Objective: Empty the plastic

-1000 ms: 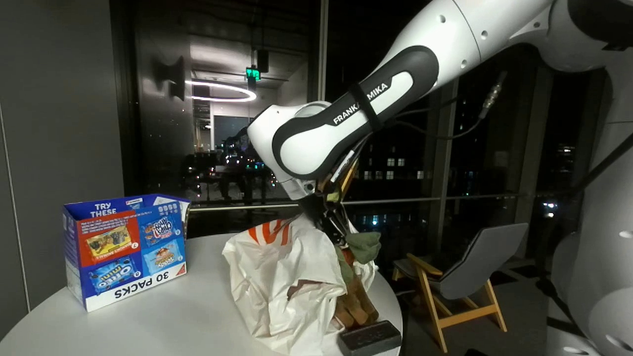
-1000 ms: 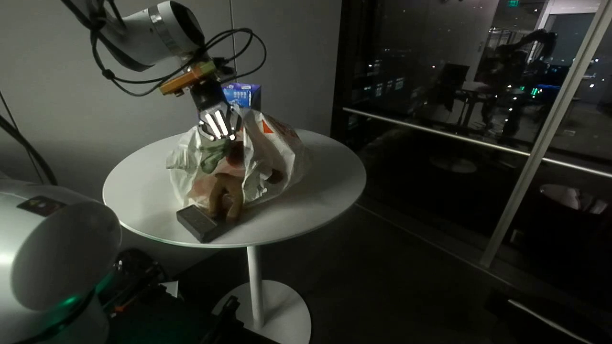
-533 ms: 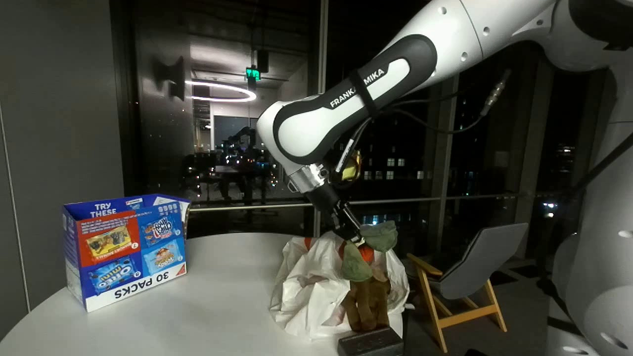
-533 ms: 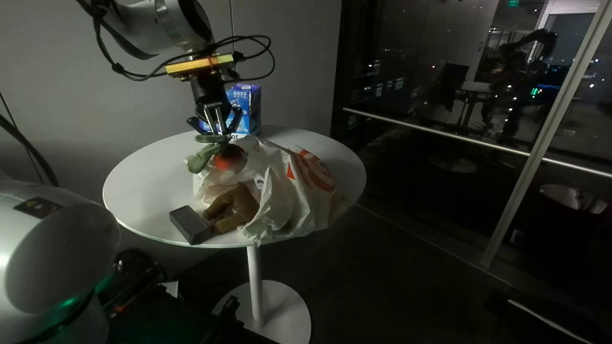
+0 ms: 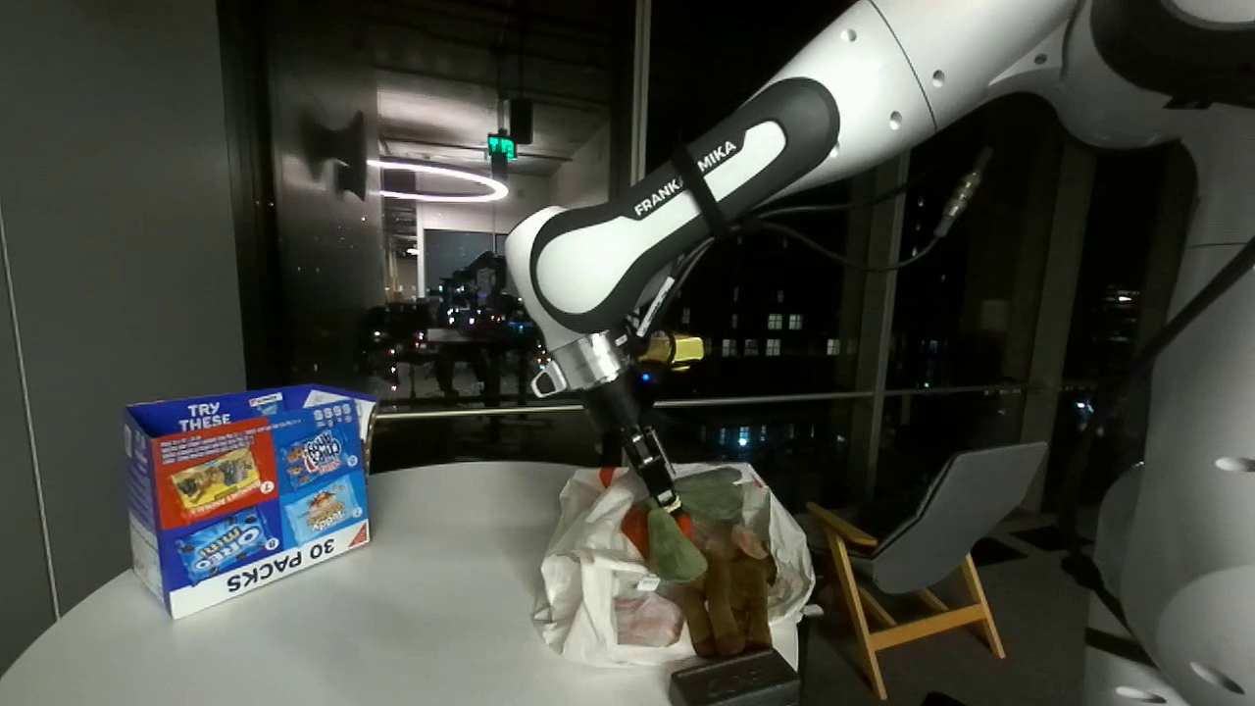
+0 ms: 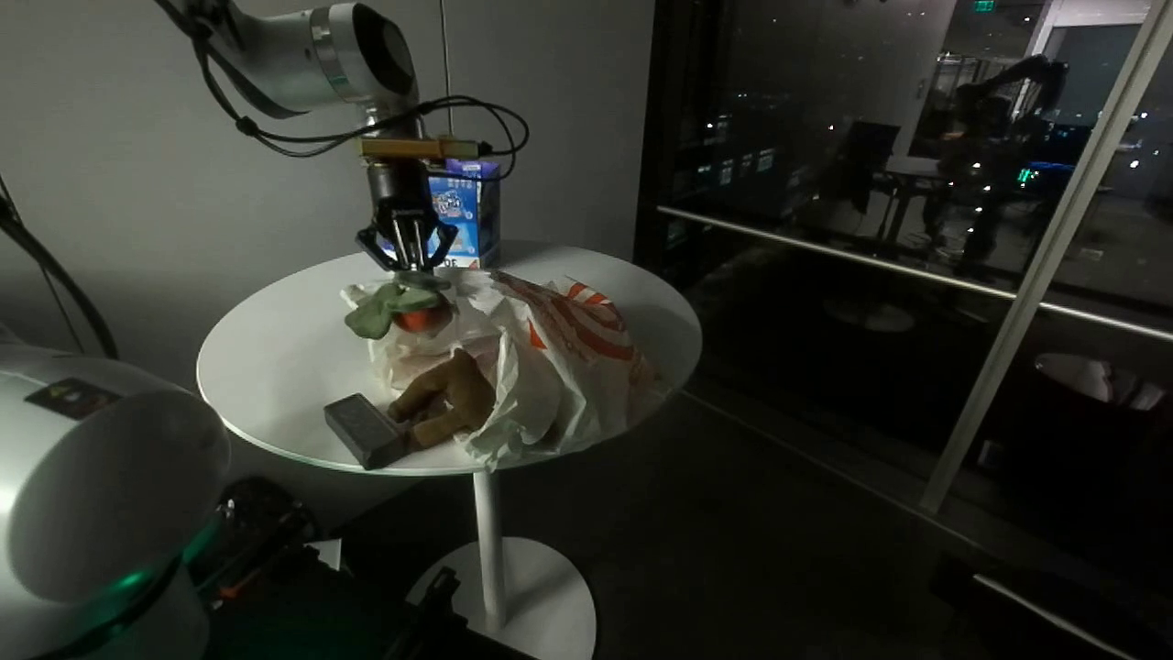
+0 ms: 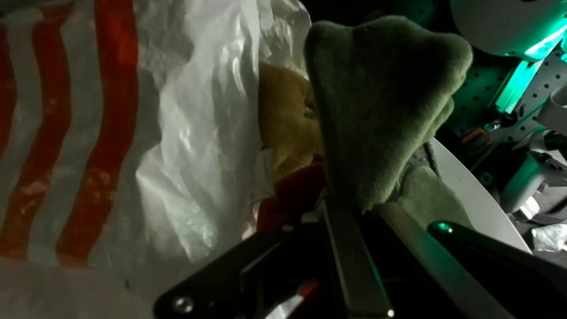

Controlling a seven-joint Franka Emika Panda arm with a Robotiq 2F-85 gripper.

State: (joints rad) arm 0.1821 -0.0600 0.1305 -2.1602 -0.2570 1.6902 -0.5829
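The room is dim. A round white tabletop (image 6: 275, 367) stands on a single pale column (image 6: 489, 550) and disc-shaped base (image 6: 550, 587) above a dark floor (image 6: 751, 568). A grey wall (image 6: 559, 110) with a thin vertical seam (image 6: 444, 46) rises behind it and meets tall, dark glazing (image 6: 779, 330), crossed by a metal rail (image 6: 825, 249) and a slanting pale mullion (image 6: 1054, 247). In an exterior view, a low chair (image 5: 931, 544) with grey upholstery and a wooden frame sits close to the glazing, and small lit windows (image 5: 775, 322) dot the night outside. A glowing ring light (image 5: 441, 199) and a green sign (image 5: 502, 147) show in the glass, as do a faint table (image 6: 916, 167) and dark chair (image 6: 866, 151); whether reflected or beyond, I cannot tell.
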